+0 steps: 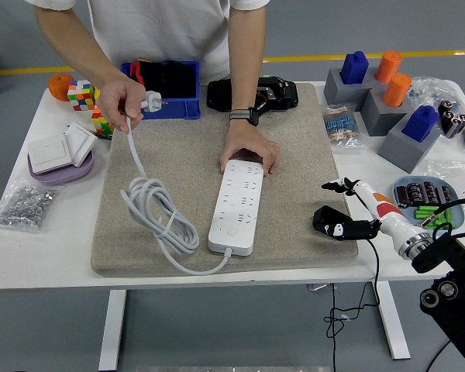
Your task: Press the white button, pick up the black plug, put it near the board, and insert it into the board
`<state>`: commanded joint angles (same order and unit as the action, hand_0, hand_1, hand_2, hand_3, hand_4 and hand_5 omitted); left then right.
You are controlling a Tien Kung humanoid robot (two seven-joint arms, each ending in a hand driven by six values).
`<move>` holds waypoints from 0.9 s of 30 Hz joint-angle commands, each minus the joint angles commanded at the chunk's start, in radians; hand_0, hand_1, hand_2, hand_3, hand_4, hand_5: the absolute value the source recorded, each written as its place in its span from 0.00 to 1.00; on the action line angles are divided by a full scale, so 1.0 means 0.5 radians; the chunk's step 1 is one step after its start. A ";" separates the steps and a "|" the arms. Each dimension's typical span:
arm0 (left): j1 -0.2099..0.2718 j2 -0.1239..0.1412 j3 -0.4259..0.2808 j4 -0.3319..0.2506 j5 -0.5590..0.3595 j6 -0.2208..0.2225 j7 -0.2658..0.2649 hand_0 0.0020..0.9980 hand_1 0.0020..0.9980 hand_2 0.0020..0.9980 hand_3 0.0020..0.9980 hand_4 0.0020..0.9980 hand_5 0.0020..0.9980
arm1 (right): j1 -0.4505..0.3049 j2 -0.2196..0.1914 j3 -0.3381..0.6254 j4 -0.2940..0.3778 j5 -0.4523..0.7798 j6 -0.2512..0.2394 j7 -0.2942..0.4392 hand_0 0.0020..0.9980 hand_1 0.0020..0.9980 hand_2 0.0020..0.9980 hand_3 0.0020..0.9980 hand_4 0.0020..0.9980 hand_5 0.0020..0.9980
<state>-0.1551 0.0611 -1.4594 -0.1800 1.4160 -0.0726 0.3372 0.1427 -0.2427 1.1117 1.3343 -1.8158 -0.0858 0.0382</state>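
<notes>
A white surface (pixel 46 256) on grey floor carries a mat (pixel 294 194). The strip (pixel 237 205) lies mid-frame; a person holds its plug (pixel 152 101) upper left. The right hand (pixel 342 209), lower right, is spread, empty.

Person (pixel 167 31) cut off above shoulders, blue bin (pixel 164 91) contents unclear

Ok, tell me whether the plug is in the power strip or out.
Out. A person's hand holds the white plug up, away from the power strip.

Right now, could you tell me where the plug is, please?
In the head view, the white plug is held up in a person's hand at the far left, just before the blue bin.
</notes>
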 joint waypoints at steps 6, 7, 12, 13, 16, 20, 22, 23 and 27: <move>0.001 -0.001 0.002 0.000 -0.003 0.000 -0.001 0.77 0.71 0.66 0.73 0.65 0.52 | -0.012 -0.008 -0.012 -0.042 -0.001 -0.002 0.021 0.73 0.70 0.68 0.71 1.00 0.20; 0.001 -0.001 0.001 0.000 -0.002 0.000 0.000 0.77 0.71 0.66 0.73 0.65 0.53 | -0.013 -0.009 -0.014 -0.049 -0.004 -0.008 0.030 0.68 0.67 0.64 0.66 1.00 0.11; 0.004 -0.003 0.000 0.000 0.001 0.000 0.000 0.77 0.71 0.66 0.73 0.65 0.53 | -0.015 -0.010 -0.016 -0.080 -0.011 -0.031 0.058 0.68 0.67 0.64 0.66 1.00 0.11; 0.004 -0.003 0.001 0.000 -0.001 0.000 0.000 0.77 0.71 0.66 0.73 0.65 0.52 | -0.016 -0.010 -0.016 -0.086 -0.016 -0.034 0.062 0.63 0.59 0.57 0.61 0.89 0.00; 0.003 -0.004 0.003 0.000 -0.004 0.000 -0.002 0.77 0.71 0.66 0.73 0.65 0.52 | -0.015 -0.009 -0.016 -0.106 -0.032 -0.050 0.078 0.63 0.59 0.57 0.61 0.89 0.00; 0.002 -0.004 0.004 0.000 -0.002 0.000 -0.001 0.77 0.71 0.66 0.73 0.65 0.52 | -0.011 -0.008 -0.018 -0.131 -0.043 -0.067 0.094 0.57 0.53 0.53 0.59 0.84 0.00; 0.002 -0.005 0.006 0.000 -0.003 0.000 -0.002 0.77 0.71 0.66 0.73 0.65 0.52 | -0.010 -0.009 -0.020 -0.144 -0.045 -0.079 0.102 0.57 0.53 0.53 0.59 0.84 0.00; 0.002 -0.005 0.007 0.000 -0.004 -0.001 -0.002 0.77 0.71 0.66 0.73 0.65 0.52 | -0.009 -0.009 -0.021 -0.149 -0.044 -0.086 0.107 0.57 0.53 0.53 0.59 0.84 0.00; 0.003 -0.007 0.008 0.000 -0.005 0.000 -0.002 0.77 0.71 0.66 0.73 0.65 0.53 | -0.007 -0.010 -0.034 -0.167 -0.029 -0.137 0.149 0.52 0.49 0.50 0.57 0.83 0.00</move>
<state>-0.1537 0.0578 -1.4553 -0.1800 1.4135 -0.0727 0.3363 0.1391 -0.2477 1.0949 1.2508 -1.8305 -0.1543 0.1125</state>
